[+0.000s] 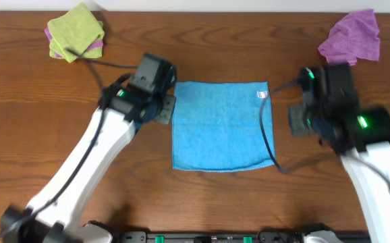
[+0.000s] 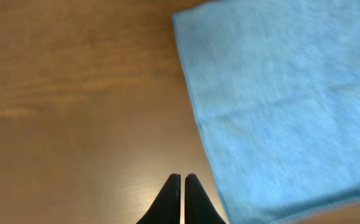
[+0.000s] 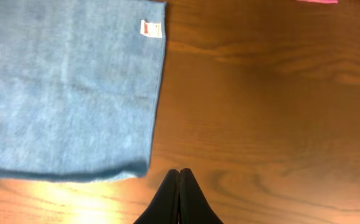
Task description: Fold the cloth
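A blue cloth (image 1: 220, 125) lies flat in the middle of the table, with a small white tag (image 1: 263, 94) near its far right corner. It also shows in the left wrist view (image 2: 279, 99) and the right wrist view (image 3: 68, 81). My left gripper (image 2: 182, 179) is shut and empty, over bare wood just left of the cloth's left edge. My right gripper (image 3: 179, 172) is shut and empty, over bare wood just right of the cloth's right edge. Neither touches the cloth.
A stack of folded yellow-green and pink cloths (image 1: 75, 32) sits at the far left corner. A crumpled purple cloth (image 1: 351, 37) lies at the far right. A black cable (image 1: 268, 138) runs over the blue cloth's right edge.
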`<control>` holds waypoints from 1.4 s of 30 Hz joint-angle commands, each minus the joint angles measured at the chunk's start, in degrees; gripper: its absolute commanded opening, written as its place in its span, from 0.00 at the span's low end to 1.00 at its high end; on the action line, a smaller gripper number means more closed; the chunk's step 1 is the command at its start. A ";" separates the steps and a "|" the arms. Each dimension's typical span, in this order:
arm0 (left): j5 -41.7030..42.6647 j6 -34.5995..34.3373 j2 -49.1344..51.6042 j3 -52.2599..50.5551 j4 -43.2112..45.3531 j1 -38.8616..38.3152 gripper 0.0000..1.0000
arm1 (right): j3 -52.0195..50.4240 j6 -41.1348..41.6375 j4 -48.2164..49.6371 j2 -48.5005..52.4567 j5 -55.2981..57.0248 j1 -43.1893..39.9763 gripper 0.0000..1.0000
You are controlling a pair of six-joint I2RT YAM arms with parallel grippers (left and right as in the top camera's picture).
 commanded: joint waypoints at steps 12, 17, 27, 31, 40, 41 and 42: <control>25.18 -21.00 -20.79 -36.28 18.95 0.13 0.06 | -31.65 12.24 4.61 -21.86 -25.99 -3.56 0.01; 31.82 -25.90 -20.83 -44.61 24.17 2.71 0.06 | -37.38 15.34 7.98 -17.11 -27.02 -3.74 0.01; 36.37 -26.12 -20.76 -47.41 24.55 11.39 0.06 | -40.83 12.55 15.10 -7.39 -31.21 -14.58 0.04; 36.30 -30.45 -19.23 -47.41 25.68 11.39 0.07 | -40.81 10.16 17.59 -2.05 -35.58 -19.06 0.18; 40.81 -35.98 -8.37 -47.41 31.91 11.39 0.15 | -40.76 10.75 22.93 0.92 -36.89 -20.63 0.30; 41.57 -36.96 -6.97 -47.41 33.57 11.39 0.17 | -40.76 10.91 23.96 1.33 -37.75 -21.46 0.29; 42.40 -37.97 -5.86 -47.41 35.19 11.39 0.18 | -40.76 10.91 24.57 1.79 -38.34 -22.05 0.29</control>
